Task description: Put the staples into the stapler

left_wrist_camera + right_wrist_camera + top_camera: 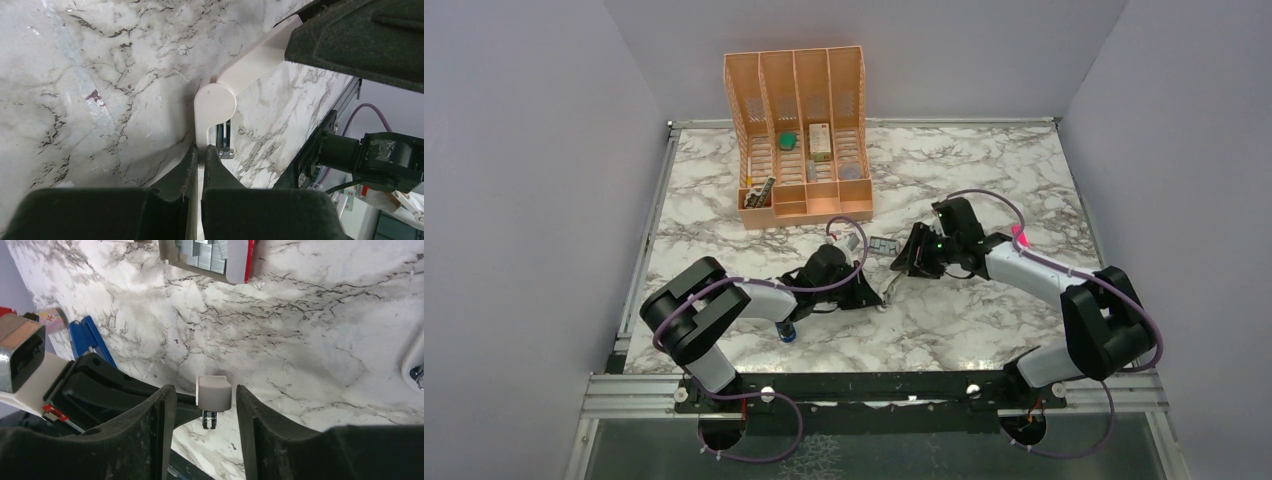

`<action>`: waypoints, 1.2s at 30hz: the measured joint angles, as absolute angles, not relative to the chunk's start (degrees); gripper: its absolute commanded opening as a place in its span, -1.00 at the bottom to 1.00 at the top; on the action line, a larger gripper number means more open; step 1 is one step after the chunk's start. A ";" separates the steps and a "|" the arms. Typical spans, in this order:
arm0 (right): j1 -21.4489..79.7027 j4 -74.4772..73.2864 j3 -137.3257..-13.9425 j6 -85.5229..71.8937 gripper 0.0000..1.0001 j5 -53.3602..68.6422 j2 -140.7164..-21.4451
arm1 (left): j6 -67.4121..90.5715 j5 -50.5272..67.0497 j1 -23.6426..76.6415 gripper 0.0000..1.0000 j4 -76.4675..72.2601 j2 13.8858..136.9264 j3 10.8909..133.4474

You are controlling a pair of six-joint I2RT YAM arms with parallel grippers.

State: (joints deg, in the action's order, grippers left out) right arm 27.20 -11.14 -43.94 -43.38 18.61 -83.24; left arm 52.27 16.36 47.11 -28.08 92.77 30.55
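Note:
The stapler [215, 102] looks white in these views: a hinged plastic arm with a silver metal channel [223, 142] inside. My left gripper [200, 150] is shut on one arm of it, low over the marble near the table's middle [864, 288]. In the right wrist view its grey-white end block [214, 392], with a metal piece under it, stands between the fingers of my right gripper [205, 389]. That gripper is open and the block touches neither finger. The staples [210, 255] lie as grey strips in a tray with a red-and-white sleeve, just beyond both grippers [882, 244].
A peach desk organiser [799, 130] with several small items stands at the back left. A blue elongated thing [89, 337] lies beside the left arm [786, 332], partly hidden, next to a small tape roll [50, 317]. Grey walls close in the table's sides.

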 measured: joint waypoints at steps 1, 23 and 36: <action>27.20 -10.83 -43.83 -43.38 0.27 18.96 -83.24 | 52.34 16.38 47.11 -1.00 -28.10 92.82 30.55; 30.15 -0.32 -35.99 -48.82 0.48 23.86 -85.34 | 54.11 16.32 47.20 -1.00 -28.14 94.39 32.03; 32.32 4.32 -35.73 -49.98 -0.05 23.09 -88.31 | 54.87 16.32 47.27 -1.00 -28.14 94.67 32.23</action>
State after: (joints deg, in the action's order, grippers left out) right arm 32.32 4.32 -35.73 -49.98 23.09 -88.31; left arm 54.87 16.32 47.27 -28.14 94.67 32.23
